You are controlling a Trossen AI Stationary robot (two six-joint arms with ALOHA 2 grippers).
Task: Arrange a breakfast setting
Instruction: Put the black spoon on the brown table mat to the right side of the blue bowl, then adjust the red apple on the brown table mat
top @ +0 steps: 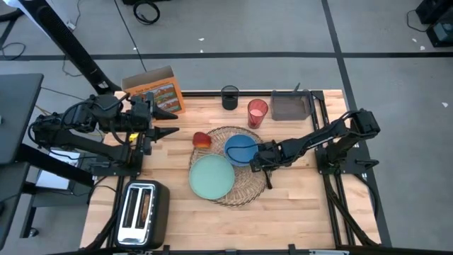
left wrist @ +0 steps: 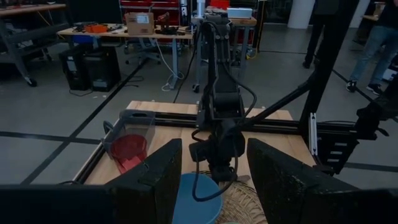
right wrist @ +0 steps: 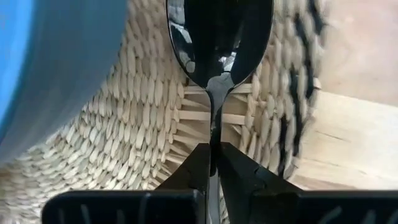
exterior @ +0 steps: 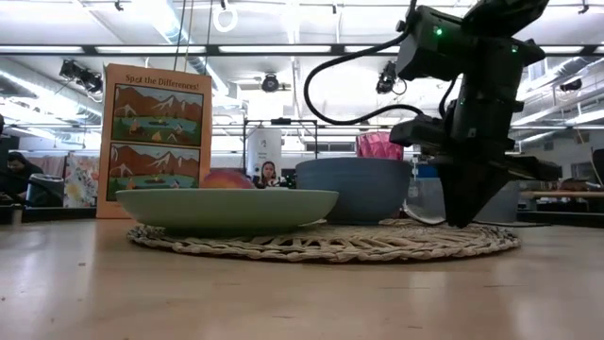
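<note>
Grey floor (top: 283,28) crossed by dark tape lines surrounds the wooden table (top: 297,205). Behind, cluttered workbenches (left wrist: 118,31), a red tool cabinet (left wrist: 152,7), ceiling strip lights (exterior: 283,49), and people (left wrist: 382,31) standing about.

A pale teal plate (top: 211,176) and blue bowl (top: 241,148) are sitting on the round wicker placemat (top: 244,188), the bowl at the plate's one o'clock.

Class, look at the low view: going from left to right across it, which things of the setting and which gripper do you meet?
Orange cereal box → pale teal plate → blue bowl → right gripper, its tip down on the wicker placemat that lies under the plate and bowl.
</note>
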